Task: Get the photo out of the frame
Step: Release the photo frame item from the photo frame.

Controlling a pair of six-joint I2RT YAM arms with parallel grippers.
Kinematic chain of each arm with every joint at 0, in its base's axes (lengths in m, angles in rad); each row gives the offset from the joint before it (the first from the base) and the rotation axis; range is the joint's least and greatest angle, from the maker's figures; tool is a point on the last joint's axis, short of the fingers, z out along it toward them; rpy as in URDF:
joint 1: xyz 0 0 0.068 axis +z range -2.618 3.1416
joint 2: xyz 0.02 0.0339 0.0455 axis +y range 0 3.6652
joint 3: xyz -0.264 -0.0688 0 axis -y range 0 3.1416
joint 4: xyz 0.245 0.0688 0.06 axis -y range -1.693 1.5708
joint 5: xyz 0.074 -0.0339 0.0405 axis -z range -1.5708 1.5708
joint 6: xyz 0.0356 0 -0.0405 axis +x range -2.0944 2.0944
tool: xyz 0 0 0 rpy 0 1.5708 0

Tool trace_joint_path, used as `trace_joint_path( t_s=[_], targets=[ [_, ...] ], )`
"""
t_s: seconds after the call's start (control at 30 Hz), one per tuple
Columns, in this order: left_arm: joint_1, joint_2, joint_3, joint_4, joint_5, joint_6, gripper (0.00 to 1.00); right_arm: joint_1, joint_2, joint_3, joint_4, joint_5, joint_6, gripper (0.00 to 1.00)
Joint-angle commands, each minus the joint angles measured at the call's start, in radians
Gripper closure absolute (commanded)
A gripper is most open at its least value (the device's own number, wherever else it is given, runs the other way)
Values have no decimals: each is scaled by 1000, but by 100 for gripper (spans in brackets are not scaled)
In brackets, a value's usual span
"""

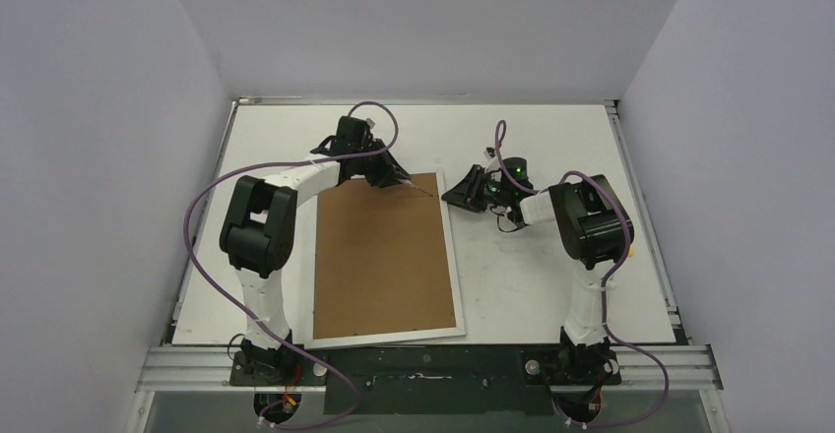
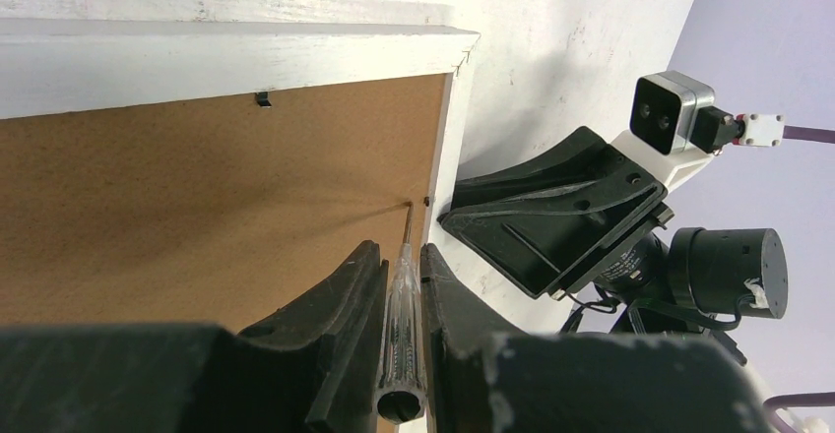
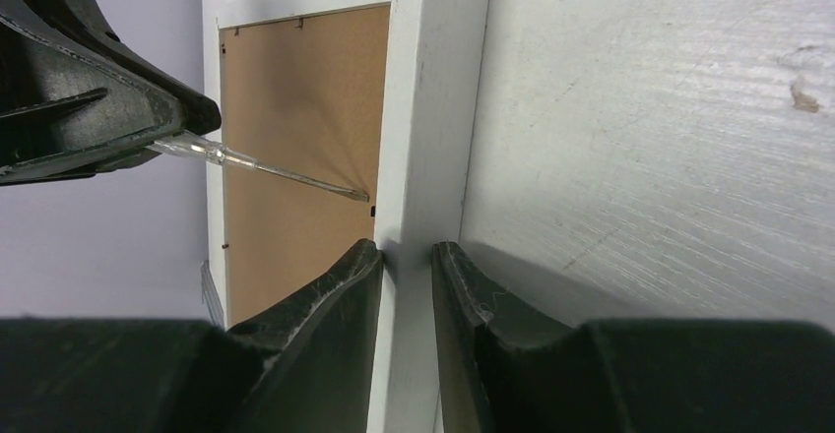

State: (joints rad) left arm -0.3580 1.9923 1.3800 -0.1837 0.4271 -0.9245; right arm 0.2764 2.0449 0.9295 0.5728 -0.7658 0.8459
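The frame (image 1: 452, 256) lies face down on the table, its brown back (image 1: 384, 256) up. The photo is hidden. My left gripper (image 1: 394, 172) is shut on a clear-handled screwdriver (image 2: 402, 325). The screwdriver's tip touches the back's right edge beside a small black clip (image 2: 425, 200). In the left wrist view the gripper (image 2: 402, 251) is over the frame's far right corner (image 2: 226, 59). My right gripper (image 3: 406, 251) is closing across the white right-hand border (image 3: 433, 108), one finger on each side. The right wrist view also shows the screwdriver (image 3: 286, 172).
White walls close in the table (image 1: 551, 285) on three sides. Another small clip (image 2: 263, 99) sits on the back's far edge. The right arm's wrist and its camera (image 2: 670, 113) stand close beside the frame's far right corner.
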Motion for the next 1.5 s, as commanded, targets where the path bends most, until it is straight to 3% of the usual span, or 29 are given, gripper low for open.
trace_joint_path(
  t_s=[0.0,0.27,0.5,1.0,1.47],
  targets=[
    [-2,14,28,-14,1,18,100,24,18,38,1,-14,-33,75],
    [-12,31,32,9,45,-3,100,22,14,37,-3,-12,-31,84],
    [-15,41,30,25,67,-20,100,23,9,37,-1,-16,-28,85],
    [4,-13,-3,-9,-53,-10,100,25,5,37,2,-19,-29,84],
    [8,-134,-330,452,-66,-225,100,30,8,35,11,-24,-31,80]
  ],
)
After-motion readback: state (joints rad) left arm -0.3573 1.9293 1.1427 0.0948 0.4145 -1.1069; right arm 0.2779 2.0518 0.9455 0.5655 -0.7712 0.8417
